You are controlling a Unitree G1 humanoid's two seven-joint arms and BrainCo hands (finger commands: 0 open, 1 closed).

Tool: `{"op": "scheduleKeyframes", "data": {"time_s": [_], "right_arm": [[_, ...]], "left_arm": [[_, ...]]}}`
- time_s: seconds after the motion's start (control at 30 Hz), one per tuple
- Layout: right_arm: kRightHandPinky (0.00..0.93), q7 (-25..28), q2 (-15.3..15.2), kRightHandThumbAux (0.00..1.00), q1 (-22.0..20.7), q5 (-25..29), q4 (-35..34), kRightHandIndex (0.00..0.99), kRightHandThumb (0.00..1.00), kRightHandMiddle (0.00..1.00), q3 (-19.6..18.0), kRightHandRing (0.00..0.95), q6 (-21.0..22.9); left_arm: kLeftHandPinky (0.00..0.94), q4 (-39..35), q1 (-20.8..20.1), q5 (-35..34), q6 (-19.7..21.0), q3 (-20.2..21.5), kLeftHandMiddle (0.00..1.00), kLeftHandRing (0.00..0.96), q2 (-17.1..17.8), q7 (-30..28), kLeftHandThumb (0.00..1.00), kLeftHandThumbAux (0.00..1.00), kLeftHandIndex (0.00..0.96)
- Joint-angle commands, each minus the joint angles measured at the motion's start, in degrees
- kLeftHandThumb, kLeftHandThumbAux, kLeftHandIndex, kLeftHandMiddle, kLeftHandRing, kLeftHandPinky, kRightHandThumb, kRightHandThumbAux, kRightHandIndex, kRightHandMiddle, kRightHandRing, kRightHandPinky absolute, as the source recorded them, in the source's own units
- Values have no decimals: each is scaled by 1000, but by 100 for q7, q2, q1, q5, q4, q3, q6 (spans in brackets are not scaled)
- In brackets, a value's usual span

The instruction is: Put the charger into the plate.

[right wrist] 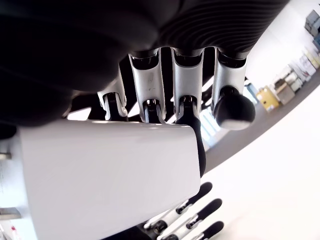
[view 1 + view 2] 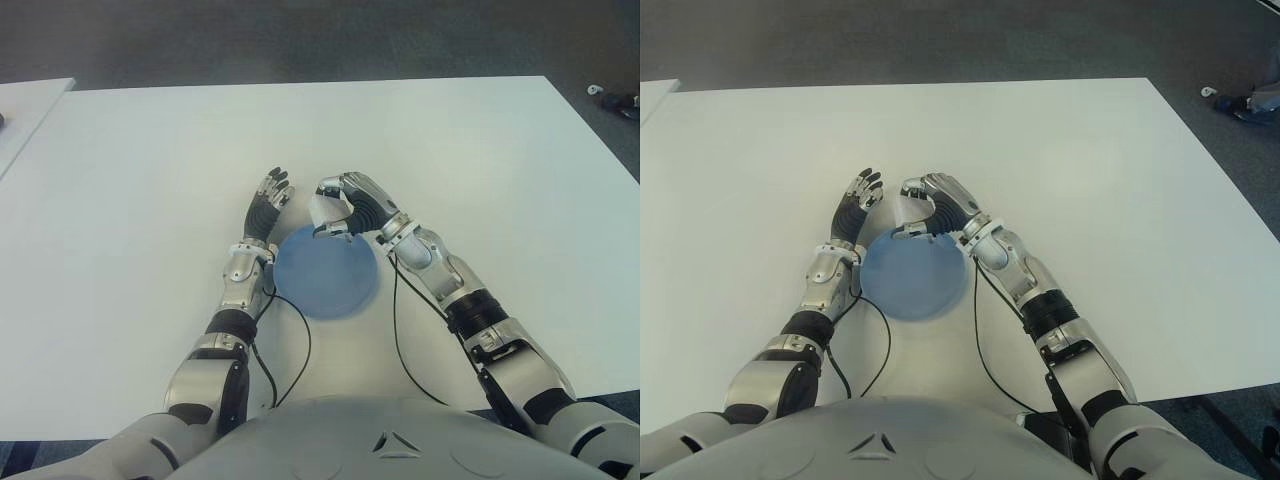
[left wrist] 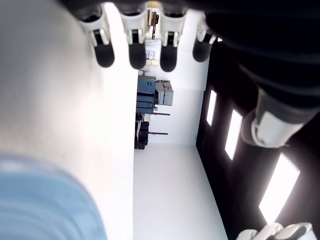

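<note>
A white charger (image 2: 325, 209) is gripped in my right hand (image 2: 340, 207), whose fingers curl over it just above the far rim of the blue plate (image 2: 326, 272). The right wrist view shows the charger (image 1: 105, 175) as a white block filling the palm, with fingers (image 1: 187, 100) wrapped over its top. My left hand (image 2: 268, 200) stands beside the plate's far left edge, fingers stretched out and holding nothing. Its straight fingertips (image 3: 136, 52) show in the left wrist view, with the plate (image 3: 45, 200) blurred close by.
The white table (image 2: 480, 170) spreads wide around the plate. A second white table edge (image 2: 25, 100) shows at the far left. Dark carpet lies beyond, with a small object (image 2: 615, 98) on the floor at the far right. Black cables (image 2: 400, 330) hang from both forearms.
</note>
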Motion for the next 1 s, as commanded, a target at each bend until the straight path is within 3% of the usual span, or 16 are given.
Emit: {"op": "scheduleKeyframes", "data": {"time_s": [0.03, 0.07, 0.13, 0.27, 0.47, 1.0], "right_arm": [[483, -57, -170, 529, -82, -261, 81, 386, 572, 556, 70, 528, -236], [356, -65, -207, 435, -104, -335, 85, 321, 487, 424, 91, 390, -262], [222, -37, -279, 349, -130, -441, 70, 245, 405, 288, 119, 248, -283], [54, 255, -531, 241, -114, -552, -173, 87, 304, 75, 121, 61, -227], [5, 384, -611, 176, -127, -650, -300, 9, 259, 7, 133, 6, -152], [0, 830, -639, 155, -176, -430, -293, 0, 252, 0, 72, 0, -140]], "left_arm": [[168, 108, 194, 37, 239, -27, 128, 130, -6, -24, 0, 524, 99], [168, 104, 198, 39, 231, -26, 132, 134, -8, -16, 0, 527, 105], [167, 100, 204, 39, 216, -23, 135, 137, -10, -14, 0, 531, 111], [161, 99, 222, 49, 135, -29, 135, 136, -5, -27, 0, 543, 115], [158, 131, 232, 103, -13, -49, 135, 134, 6, -8, 0, 550, 123], [138, 153, 219, 106, -6, -49, 131, 124, 27, -81, 0, 542, 123]]}}
